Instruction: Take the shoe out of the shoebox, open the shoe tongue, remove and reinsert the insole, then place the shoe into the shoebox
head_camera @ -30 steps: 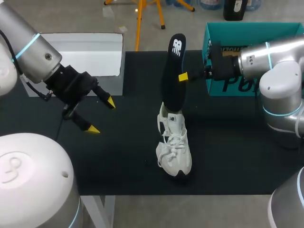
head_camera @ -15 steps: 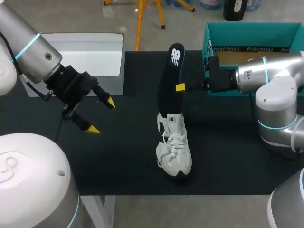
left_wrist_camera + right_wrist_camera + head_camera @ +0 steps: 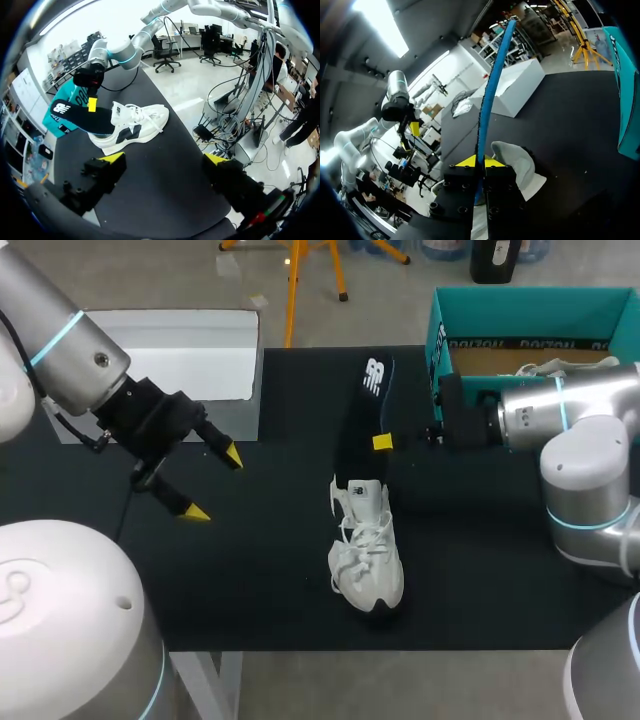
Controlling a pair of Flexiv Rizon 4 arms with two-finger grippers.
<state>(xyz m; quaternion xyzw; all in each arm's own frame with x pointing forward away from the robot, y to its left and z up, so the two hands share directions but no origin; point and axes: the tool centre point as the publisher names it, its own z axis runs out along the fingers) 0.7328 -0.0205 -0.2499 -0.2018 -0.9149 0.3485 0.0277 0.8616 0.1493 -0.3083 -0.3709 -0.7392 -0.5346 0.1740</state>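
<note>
Between the right fingers (image 3: 383,441), clamped from both sides: black insole (image 3: 362,425), slanting at a low angle, lower end seemingly tucked into the collar of the white sneaker (image 3: 368,550) on the bench (image 3: 270,570), just below those fingers. Well apart to the side: left fingers (image 3: 213,483), spread wide, holding nothing. Behind the right fingers: teal shoebox (image 3: 520,298).

Likely risks: insole folding or snagging on the tongue if pushed at a slant; unheld sneaker tipping or sliding.

Hidden: insole's lower end inside the sneaker, so depth of seating unknowable; tongue position hard to judge.
</note>
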